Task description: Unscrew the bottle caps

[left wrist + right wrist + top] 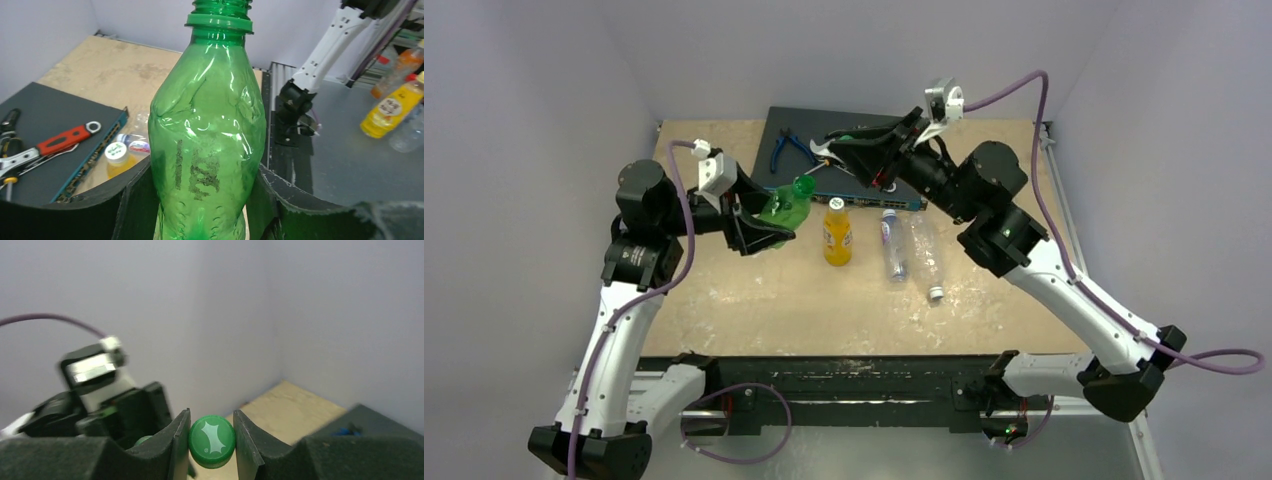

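Bottle (207,140): dented green plastic | L pincer (764,226) clamped on it | R pincer (211,442) pinching round green cap (212,440)

Wooden table (724,300) bears three bottles (891,245), dark box (809,120).

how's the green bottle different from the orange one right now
The green bottle is clamped in the left gripper; the orange bottle rests free on the table. The green bottle's neck is bare, its cap in the right gripper; the orange bottle wears a white cap. Both are small plastic bottles.
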You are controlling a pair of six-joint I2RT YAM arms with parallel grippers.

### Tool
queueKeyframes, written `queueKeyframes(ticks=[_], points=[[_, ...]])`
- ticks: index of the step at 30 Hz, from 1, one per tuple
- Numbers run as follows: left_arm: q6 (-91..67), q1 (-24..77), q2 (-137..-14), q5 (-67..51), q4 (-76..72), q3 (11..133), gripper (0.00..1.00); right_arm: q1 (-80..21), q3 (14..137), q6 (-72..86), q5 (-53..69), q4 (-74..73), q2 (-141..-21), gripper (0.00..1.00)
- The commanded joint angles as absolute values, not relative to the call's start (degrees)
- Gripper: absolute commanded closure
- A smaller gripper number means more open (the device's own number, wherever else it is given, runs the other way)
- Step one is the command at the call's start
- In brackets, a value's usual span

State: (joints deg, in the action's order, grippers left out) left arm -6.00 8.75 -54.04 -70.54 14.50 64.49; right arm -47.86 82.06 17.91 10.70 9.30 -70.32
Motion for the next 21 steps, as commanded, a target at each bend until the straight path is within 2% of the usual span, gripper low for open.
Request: queueKeyframes(ticks=[1,7,12,21], points=[[2.35,8.62,-50.6,-63.48,14.68,63.61,1.0,-41.38,78.39,23.13,-0.34,-1.29,-66.94,0.91],[4.9,8.61,-46.85,-65.13,12.67,58.36,1.0,-40.07,59.57,26.97,-5.12,-5.89,-61.26,0.91],[4.7,8.61,-47.4,-65.17,14.5,57.56,1.0,-41.09,45.89,30.28,-2.24,-2.83,-63.95,0.91],[5.73,8.64,-48.24,-64.27,15.78,56.63,1.0,-46.84,42.21,30.4,-5.69,3.74,-74.62,0.91]])
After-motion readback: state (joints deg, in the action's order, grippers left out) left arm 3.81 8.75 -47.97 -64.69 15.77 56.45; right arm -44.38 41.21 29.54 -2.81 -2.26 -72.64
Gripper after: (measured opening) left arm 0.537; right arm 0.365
